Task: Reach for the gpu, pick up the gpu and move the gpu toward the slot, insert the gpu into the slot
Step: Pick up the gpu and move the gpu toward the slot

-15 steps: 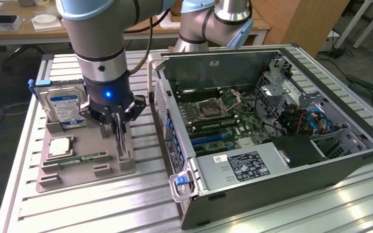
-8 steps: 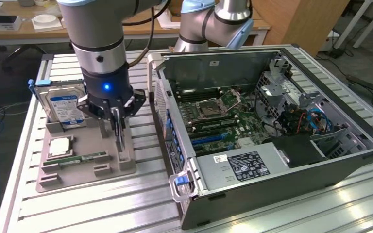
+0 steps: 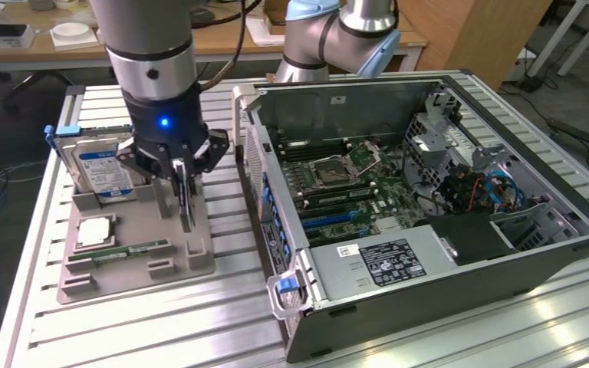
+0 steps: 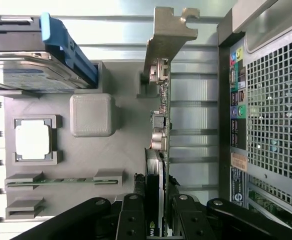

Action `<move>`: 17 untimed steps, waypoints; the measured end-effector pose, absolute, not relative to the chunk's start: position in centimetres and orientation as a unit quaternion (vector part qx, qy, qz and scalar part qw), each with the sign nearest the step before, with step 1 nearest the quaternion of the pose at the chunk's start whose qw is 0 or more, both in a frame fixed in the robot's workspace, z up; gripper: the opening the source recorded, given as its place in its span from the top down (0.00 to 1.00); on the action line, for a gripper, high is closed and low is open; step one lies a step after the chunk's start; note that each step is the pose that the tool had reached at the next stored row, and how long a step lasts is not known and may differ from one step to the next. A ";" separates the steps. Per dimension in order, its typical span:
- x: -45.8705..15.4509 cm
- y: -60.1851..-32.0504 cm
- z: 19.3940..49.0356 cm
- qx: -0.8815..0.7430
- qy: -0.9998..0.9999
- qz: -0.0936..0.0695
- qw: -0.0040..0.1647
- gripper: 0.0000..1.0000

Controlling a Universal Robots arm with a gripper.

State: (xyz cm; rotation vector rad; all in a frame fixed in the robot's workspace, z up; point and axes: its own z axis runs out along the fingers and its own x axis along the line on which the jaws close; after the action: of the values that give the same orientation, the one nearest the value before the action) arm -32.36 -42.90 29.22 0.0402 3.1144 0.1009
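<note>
Narrow gripper clamped on the gpu!
Card stands on edge at the grey holder, on the exterior view's left of the open computer case.

The ribbed silvery aluminium desk has a brushed, reflective sheen. The grey moulded plastic holder looks matt and smooth. The thin dark circuit-card gpu carries a dull silvery metal bracket. The black claw looks semi-glossy. The dark computer case is matt, perforated sheet metal.
</note>
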 end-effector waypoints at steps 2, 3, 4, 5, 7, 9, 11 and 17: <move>-32.4 -42.9 30.0 0.013 0.999 0.033 0.013 0.73; -32.4 -42.9 30.4 0.013 0.999 0.034 0.013 0.73; -32.4 -42.9 30.7 0.013 0.999 0.034 0.013 0.73; -32.4 -42.9 31.0 0.013 0.999 0.035 0.013 0.73; -32.4 -42.9 31.8 0.013 0.999 0.037 0.013 0.73; -32.4 -42.9 32.6 0.013 0.999 0.038 0.013 0.73; -32.4 -42.9 33.4 0.013 0.999 0.039 0.013 0.73; -32.4 -42.9 35.7 0.013 0.999 0.039 0.013 0.73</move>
State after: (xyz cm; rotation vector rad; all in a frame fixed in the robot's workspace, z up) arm -32.37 -42.93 35.66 0.0404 3.1139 0.1230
